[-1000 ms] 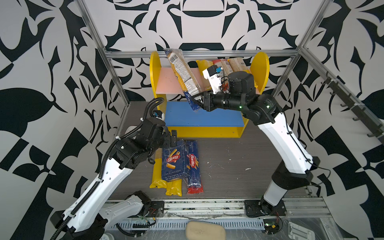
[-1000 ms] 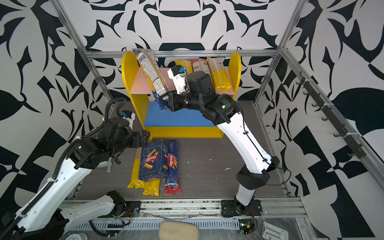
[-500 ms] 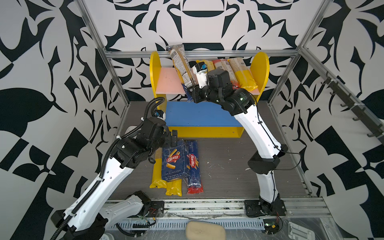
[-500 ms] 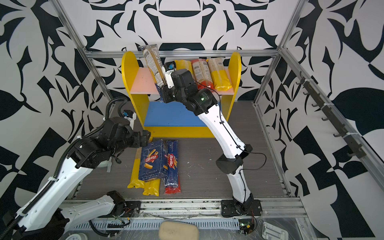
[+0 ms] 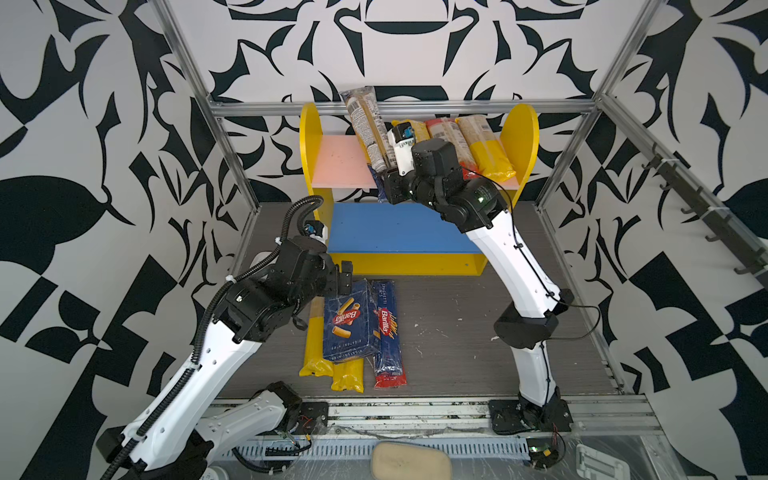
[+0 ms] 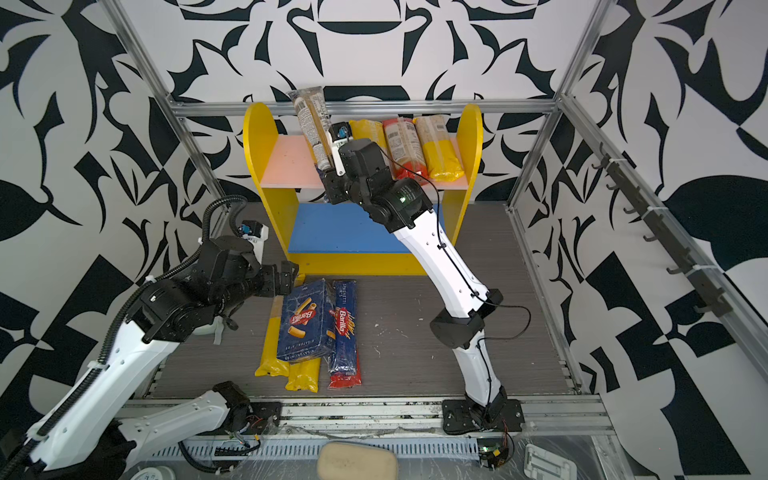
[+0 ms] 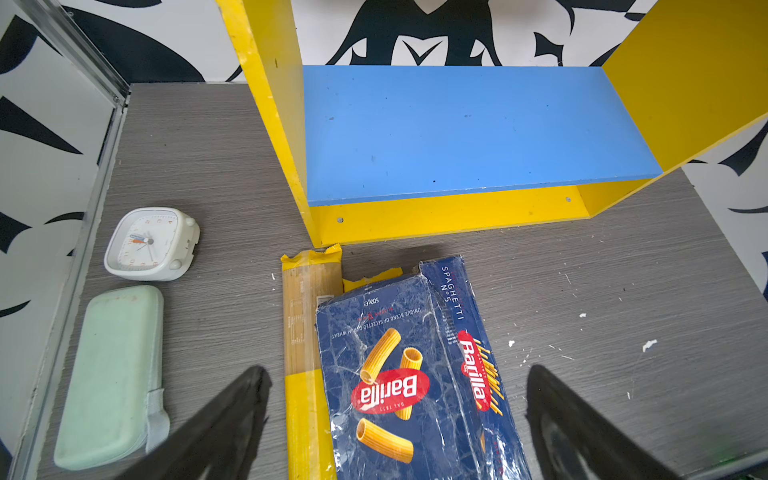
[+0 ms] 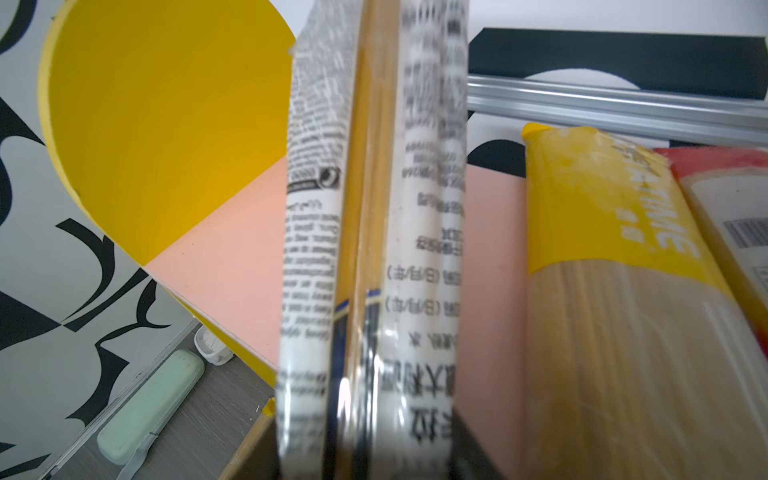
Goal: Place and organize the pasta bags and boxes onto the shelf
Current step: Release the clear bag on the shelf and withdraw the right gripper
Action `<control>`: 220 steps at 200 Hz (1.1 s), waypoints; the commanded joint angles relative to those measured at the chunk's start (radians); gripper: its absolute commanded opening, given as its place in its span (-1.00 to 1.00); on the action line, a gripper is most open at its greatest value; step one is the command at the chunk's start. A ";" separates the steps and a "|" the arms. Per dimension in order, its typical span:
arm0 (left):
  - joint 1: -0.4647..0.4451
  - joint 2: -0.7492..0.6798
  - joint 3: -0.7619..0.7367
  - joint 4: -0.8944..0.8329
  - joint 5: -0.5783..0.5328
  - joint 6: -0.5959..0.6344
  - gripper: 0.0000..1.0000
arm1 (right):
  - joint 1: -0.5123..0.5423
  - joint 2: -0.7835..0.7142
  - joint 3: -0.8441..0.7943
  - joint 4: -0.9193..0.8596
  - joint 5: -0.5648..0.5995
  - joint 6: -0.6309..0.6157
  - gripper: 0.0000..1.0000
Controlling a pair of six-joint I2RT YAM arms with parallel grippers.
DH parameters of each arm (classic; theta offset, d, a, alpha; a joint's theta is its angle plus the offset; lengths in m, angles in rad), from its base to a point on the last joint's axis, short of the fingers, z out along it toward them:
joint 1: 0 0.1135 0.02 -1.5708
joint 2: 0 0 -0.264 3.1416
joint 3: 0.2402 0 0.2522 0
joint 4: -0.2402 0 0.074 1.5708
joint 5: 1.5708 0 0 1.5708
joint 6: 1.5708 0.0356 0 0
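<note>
Grey wood-grain tabletop (image 5: 457, 332) carries the waiting stock nearest the front: the rigatoni block (image 5: 349, 320) lies on two yellow-ended bags (image 5: 316, 332), and the long spaghetti pack (image 5: 386, 328) touches its side, over a red-ended bag (image 5: 388, 380). The left gripper (image 7: 397, 370) hovers well above this pile, fingers spread wide and holding nothing. Beyond stands the shelf (image 5: 309, 137), its blue lower board (image 5: 395, 228) bare. At the front edge of the pink upper board (image 5: 338, 162) the right gripper (image 5: 386, 187) has the navy-ended bag (image 5: 365, 124) between its jaws; whether they pinch it or have slackened cannot be told. That bag stands steeply, its upper end by the rear frame rail (image 5: 457, 109), just beside three bags (image 5: 486, 153) leaning back on the board. Done well, the step likely means tipping the bag back until it leans parallel to those neighbours, and letting go only once the board bears its weight, since a slim pack released upright would probably flop or slide off. Compared with a second earlier, the bag's navy end has risen from in front of the blue board to the pink board's edge, and the bag stands steeper; the left arm has not shifted.
</note>
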State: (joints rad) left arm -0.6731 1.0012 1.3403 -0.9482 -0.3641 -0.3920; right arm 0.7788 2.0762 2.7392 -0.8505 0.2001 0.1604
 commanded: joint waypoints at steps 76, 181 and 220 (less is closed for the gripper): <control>0.007 -0.041 -0.019 -0.052 -0.031 0.001 0.98 | 0.015 -0.099 0.050 0.134 0.023 -0.003 0.86; 0.009 -0.232 -0.185 -0.083 -0.033 -0.121 0.99 | 0.364 -0.578 -0.762 0.239 0.311 0.036 0.98; 0.009 -0.278 -0.296 -0.053 -0.013 -0.179 0.98 | 0.388 -0.736 -1.142 0.229 0.309 0.238 0.95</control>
State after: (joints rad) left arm -0.6678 0.7376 1.0950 -0.9855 -0.3847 -0.5095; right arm 1.1606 1.4132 1.7504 -0.6598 0.4686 0.2401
